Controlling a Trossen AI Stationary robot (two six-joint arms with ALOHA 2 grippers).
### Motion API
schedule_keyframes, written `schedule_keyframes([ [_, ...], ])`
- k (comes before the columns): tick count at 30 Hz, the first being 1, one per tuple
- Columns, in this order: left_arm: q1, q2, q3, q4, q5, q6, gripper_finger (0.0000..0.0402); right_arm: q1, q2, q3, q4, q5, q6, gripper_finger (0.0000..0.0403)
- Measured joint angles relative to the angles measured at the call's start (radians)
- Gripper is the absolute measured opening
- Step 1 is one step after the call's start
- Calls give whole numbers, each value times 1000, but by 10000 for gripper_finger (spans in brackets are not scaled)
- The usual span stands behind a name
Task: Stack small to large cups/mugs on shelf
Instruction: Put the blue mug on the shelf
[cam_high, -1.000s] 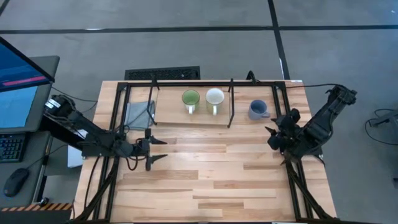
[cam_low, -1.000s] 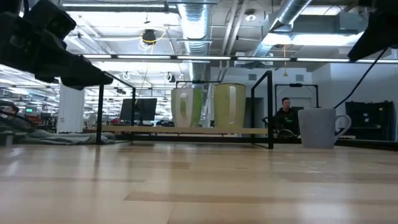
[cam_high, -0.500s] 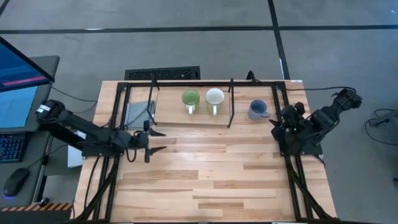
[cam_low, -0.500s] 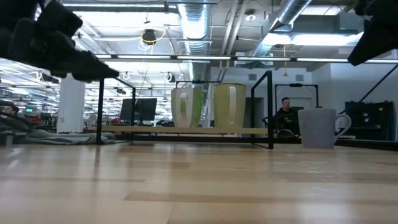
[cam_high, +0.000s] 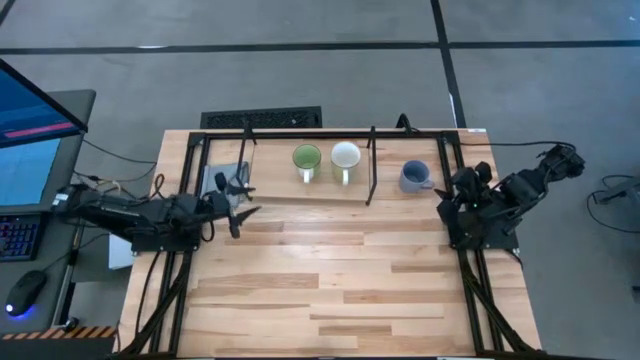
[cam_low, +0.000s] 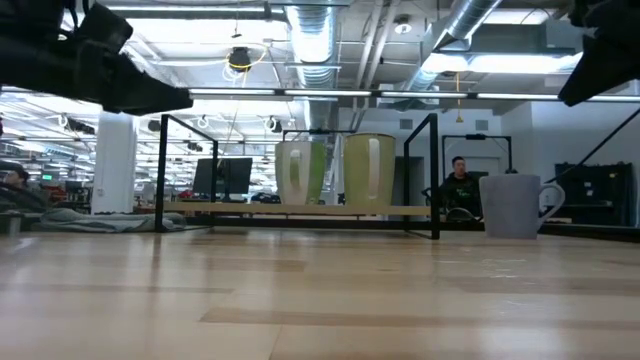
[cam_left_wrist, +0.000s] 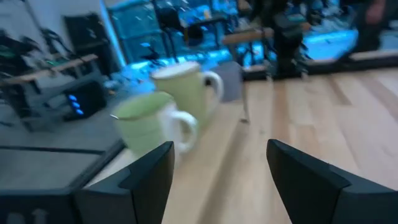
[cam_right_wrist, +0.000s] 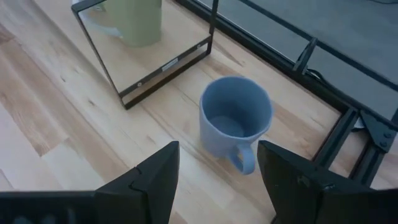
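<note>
Stacking task, approach stage. Left gripper (cam_high: 238, 199): hovers above the counter (cam_high: 330, 290) near its left edge, just off the left end of the shelf (cam_high: 300, 190); fingers (cam_left_wrist: 149, 180) spread, holding nothing, pointed toward the two mugs on the shelf. Green mug (cam_high: 306, 160) and cream mug (cam_high: 345, 157): upright side by side on the shelf board toward the counter's far edge, very close together, neither nested. Blue-grey mug (cam_high: 414, 177): upright on the bare counter just outside the shelf's right upright rods, near the far right corner, handle turned toward the right edge. Right gripper (cam_high: 447, 204): at the counter's right edge, just beside the blue-grey mug; fingers (cam_right_wrist: 155, 180) parted and empty, with that mug lying ahead of them in the wrist view.

Judged step: no mug is yet nested; the off-shelf mug appears to be the one being approached. The next move calls for the right fingers to descend over its rim or wall, clear of the handle and the shelf rods, before closing.
</note>
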Motion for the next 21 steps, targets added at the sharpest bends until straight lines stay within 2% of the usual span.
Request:
schedule_keyframes([
  [7, 101, -125, 0, -7, 60, 72, 248, -21, 0, 0, 1, 1, 0, 240],
  [13, 175, -187, 0, -26, -101, 105, 248, -24, 0, 0, 6, 1, 0, 240],
  [21, 301, -225, 0, -104, -80, 122, 248, -24, 0, 0, 4, 2, 0, 240],
])
